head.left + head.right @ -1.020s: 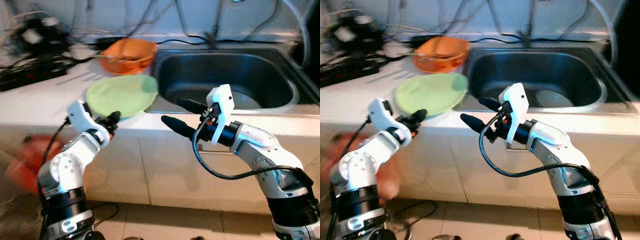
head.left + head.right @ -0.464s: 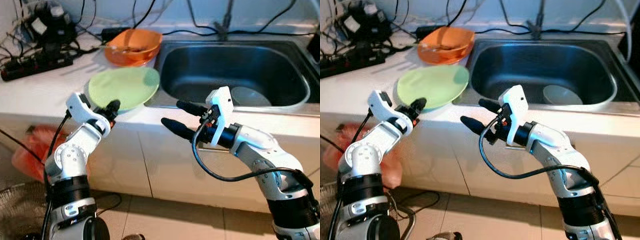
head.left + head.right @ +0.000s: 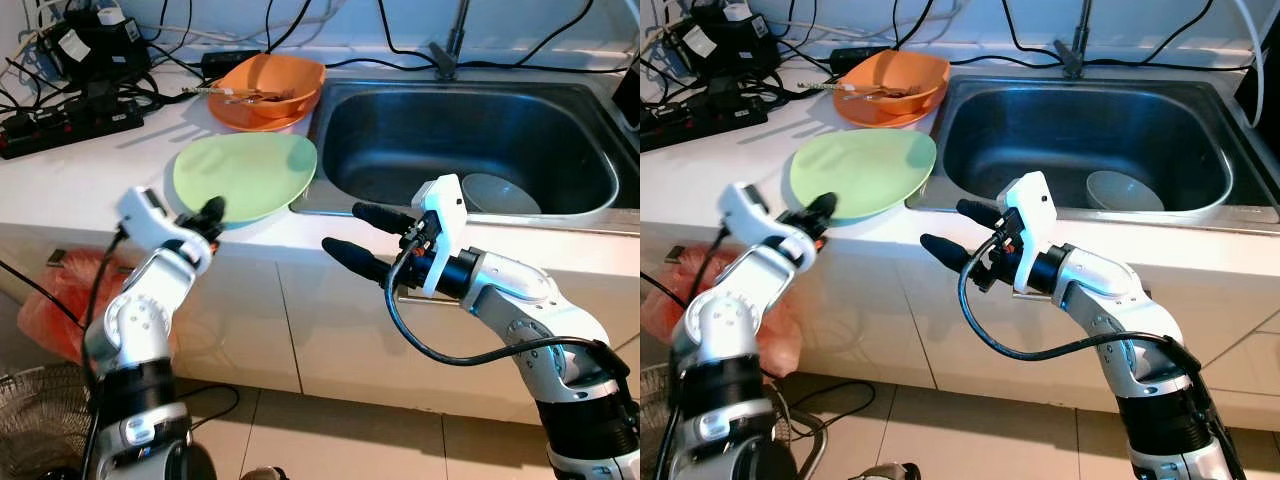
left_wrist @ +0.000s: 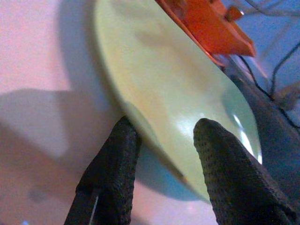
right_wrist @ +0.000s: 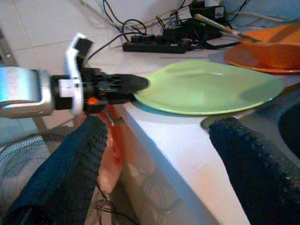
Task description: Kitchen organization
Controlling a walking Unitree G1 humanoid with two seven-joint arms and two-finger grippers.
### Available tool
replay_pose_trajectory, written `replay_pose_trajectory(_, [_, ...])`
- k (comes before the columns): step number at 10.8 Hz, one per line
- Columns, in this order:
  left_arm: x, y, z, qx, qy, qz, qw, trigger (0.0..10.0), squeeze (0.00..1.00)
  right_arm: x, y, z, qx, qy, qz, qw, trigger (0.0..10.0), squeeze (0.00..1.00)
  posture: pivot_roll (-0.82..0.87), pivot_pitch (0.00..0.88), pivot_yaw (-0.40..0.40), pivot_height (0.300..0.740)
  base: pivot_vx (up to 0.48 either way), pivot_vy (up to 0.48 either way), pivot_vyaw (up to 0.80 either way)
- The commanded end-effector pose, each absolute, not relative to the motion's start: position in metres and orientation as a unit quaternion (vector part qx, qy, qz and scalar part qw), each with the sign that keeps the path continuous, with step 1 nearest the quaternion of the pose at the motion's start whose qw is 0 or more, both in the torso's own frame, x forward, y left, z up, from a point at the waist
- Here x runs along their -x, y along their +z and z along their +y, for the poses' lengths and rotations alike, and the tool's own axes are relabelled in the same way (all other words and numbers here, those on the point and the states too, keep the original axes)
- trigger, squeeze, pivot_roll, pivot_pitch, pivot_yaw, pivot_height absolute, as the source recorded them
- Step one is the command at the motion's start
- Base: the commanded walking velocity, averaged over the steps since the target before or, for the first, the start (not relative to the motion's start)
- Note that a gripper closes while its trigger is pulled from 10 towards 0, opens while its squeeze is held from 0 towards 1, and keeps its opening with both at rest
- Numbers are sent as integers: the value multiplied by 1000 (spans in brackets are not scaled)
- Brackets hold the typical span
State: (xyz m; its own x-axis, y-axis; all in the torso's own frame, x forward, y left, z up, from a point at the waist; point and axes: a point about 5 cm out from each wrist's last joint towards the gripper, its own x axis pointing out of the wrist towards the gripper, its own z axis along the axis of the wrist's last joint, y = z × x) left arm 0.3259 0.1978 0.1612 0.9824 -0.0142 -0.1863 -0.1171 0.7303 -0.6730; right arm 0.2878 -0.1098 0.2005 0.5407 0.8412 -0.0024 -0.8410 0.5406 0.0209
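1. On the counter point(image 3: 70, 180) beside the sink point(image 3: 470, 140), left gripper point(image 4: 161, 161) straddles the green plate point(image 3: 245, 177) rim, jaws parted, not clamped.
2. Right gripper point(image 3: 355, 240) hovers off the counter edge, wide open, holding nothing.

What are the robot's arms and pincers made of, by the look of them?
Both arms are silver, jointed segments with black bands. Each ends in a white housing and two long black textured fingers: the left gripper, the right gripper. A black cable loops beside the right forearm.
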Motion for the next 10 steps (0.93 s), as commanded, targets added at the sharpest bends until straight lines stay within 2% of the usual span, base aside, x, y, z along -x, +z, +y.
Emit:
replay_pose_trajectory(1, [-311, 137, 209, 341, 88, 134, 926, 10000, 0, -285, 205, -109, -3, 491, 1, 871, 10000, 0, 132, 72, 43, 740, 0, 0, 0])
replay_pose_trajectory(5, [-278, 138, 221, 266, 140, 99, 949, 10000, 0, -291, 208, -108, 1, 499, -2, 867, 10000, 0, 162, 63, 28, 740, 0, 0, 0])
replay_pose_trajectory(7, [-282, 191, 219, 125, 120, -46, 984, 10000, 0, -293, 212, -107, -5, 496, -14, 868, 10000, 0, 151, 47, 32, 740, 0, 0, 0])
replay_pose_trajectory(9, [-285, 224, 198, 30, 57, -136, 989, 10000, 0, -294, 221, -107, -30, 480, -49, 875, 10000, 0, 145, 40, 33, 740, 0, 0, 0])
replay_pose_trajectory(10, [-284, 232, 187, 10, 30, -162, 986, 10000, 0, -295, 225, -106, -42, 476, -63, 876, 10000, 0, 145, 37, 33, 740, 0, 0, 0])
